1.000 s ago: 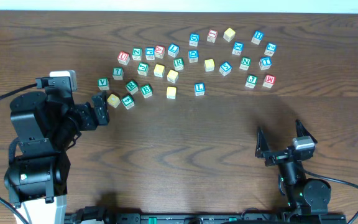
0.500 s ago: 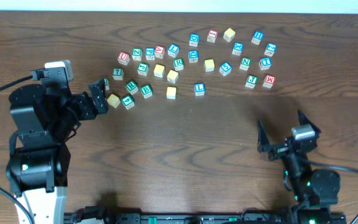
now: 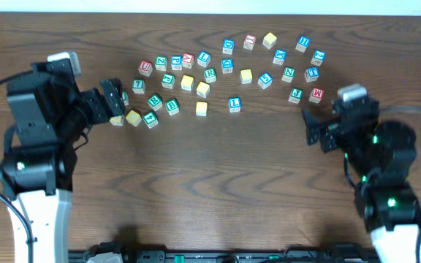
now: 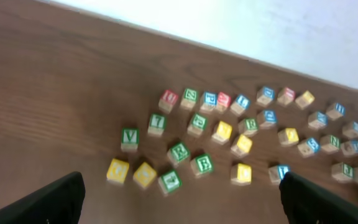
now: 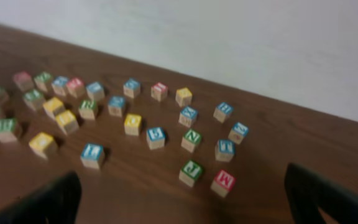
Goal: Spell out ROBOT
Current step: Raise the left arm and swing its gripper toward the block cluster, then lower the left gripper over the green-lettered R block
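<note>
Overhead, progress: I see nothing spelled. The cubes lie loose across the far side of the table [image 3: 210,175], with no row of five anywhere. By my read, all five letters are left to place.

Overhead, left claw: The left gripper [image 3: 117,104] is spread wide and empty at the left end of the scatter. A yellow cube [image 3: 133,117] sits just beside its tips. The green R cube [image 3: 154,101] and green B cube [image 3: 172,107] are near, a little deeper into the cluster.

Overhead, right claw: The right gripper [image 3: 309,126] is spread wide too, nothing in it. The blue T cube [image 3: 311,73] lies beyond it, apart, with the red M cube [image 3: 316,93] between.

Left wrist: My fingers show only at the bottom corners, with nothing between them. The green R cube [image 4: 179,151] and green B cube [image 4: 202,163] sit straight ahead, untouched. The yellow cube [image 4: 144,174] is nearer, toward the left finger.

Right wrist: The view is soft. I take this blue cube for the T [image 5: 225,149], though the letter is barely readable. It is ahead and well apart from my fingers. A second yellow cube [image 5: 132,123] sits further in.
</note>
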`<state>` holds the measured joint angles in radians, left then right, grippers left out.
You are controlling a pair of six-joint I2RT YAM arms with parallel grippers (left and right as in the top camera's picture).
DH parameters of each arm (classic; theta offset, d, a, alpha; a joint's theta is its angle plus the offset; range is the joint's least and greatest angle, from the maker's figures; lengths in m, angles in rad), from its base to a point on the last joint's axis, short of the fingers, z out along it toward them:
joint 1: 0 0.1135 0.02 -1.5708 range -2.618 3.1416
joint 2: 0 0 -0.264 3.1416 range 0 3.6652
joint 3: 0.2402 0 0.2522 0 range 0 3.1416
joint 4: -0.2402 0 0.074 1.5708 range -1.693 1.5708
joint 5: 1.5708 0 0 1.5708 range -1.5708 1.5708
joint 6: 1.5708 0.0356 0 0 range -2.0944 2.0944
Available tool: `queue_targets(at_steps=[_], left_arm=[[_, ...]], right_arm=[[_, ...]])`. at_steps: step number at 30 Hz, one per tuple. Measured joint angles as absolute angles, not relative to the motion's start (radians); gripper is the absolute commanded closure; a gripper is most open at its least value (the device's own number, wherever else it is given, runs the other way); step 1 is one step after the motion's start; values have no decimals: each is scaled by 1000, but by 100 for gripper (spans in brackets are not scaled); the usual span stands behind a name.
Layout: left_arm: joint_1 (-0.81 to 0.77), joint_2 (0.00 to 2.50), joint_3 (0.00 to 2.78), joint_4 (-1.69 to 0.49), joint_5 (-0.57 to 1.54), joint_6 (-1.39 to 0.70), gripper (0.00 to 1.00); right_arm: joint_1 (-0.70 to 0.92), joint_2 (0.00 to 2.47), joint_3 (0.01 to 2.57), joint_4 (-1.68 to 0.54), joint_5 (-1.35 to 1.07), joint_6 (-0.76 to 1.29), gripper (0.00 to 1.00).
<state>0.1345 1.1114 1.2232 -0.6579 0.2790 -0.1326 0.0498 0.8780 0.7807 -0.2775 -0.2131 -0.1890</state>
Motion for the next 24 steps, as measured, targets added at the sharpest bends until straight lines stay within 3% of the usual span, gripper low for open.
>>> queue_targets(at_steps=[16,24], left_arm=[[0,1520,1835,-1160,56,-164,1],[-37,1623,1881,-1208,26,-187,1]], right_arm=[[50,1385,1455,-812,-247,-209,1],[50,1496,1532,-867,-251,-212,1]])
